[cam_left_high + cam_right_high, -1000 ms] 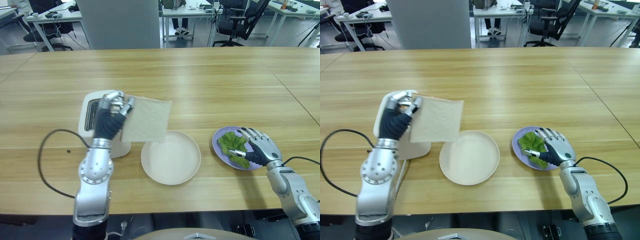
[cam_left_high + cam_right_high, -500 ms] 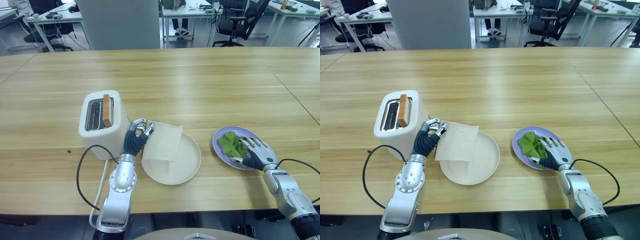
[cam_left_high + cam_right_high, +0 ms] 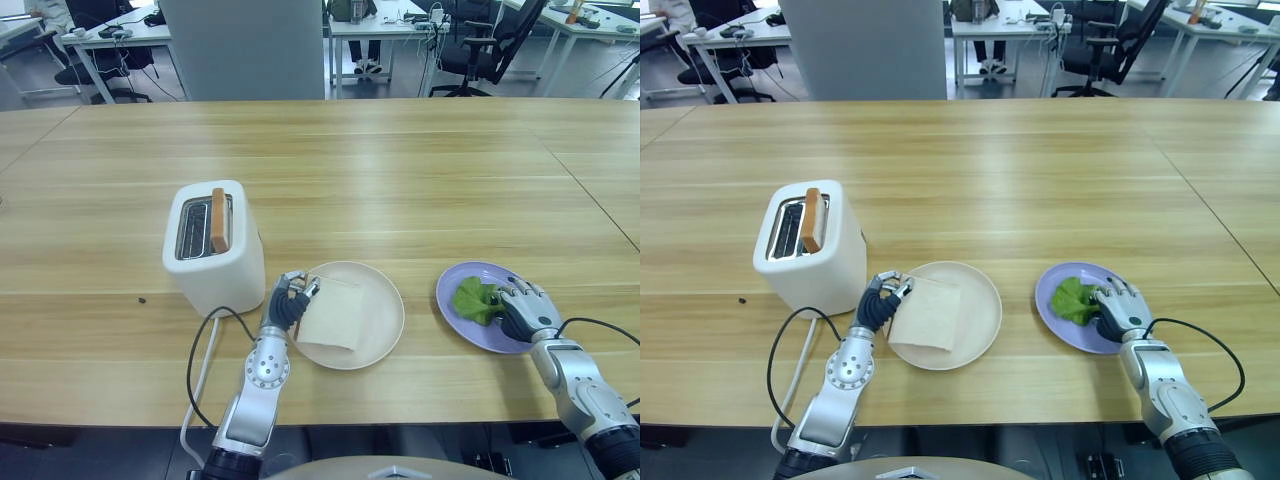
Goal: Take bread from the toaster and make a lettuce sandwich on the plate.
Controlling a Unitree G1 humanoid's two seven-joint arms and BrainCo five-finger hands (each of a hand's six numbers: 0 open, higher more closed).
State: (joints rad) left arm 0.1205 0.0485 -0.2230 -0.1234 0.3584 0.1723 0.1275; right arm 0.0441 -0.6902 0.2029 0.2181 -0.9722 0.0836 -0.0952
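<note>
**Left hand [image 3: 290, 300] grips bread slice [image 3: 332, 316]**

The bread slice lies on the cream plate [image 3: 388, 296], near its left rim; fingers snagging on release could drag it off. Right hand [image 3: 524, 308] is open at the lettuce [image 3: 471, 298] on the purple plate [image 3: 466, 331].

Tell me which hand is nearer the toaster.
Left. The left hand sits just beside the toaster, gripping the bread slice on the cream plate. The right hand is beyond that plate, open at the lettuce on the purple plate.

2 head eyes overlook the same table [image 3: 400, 150].
</note>
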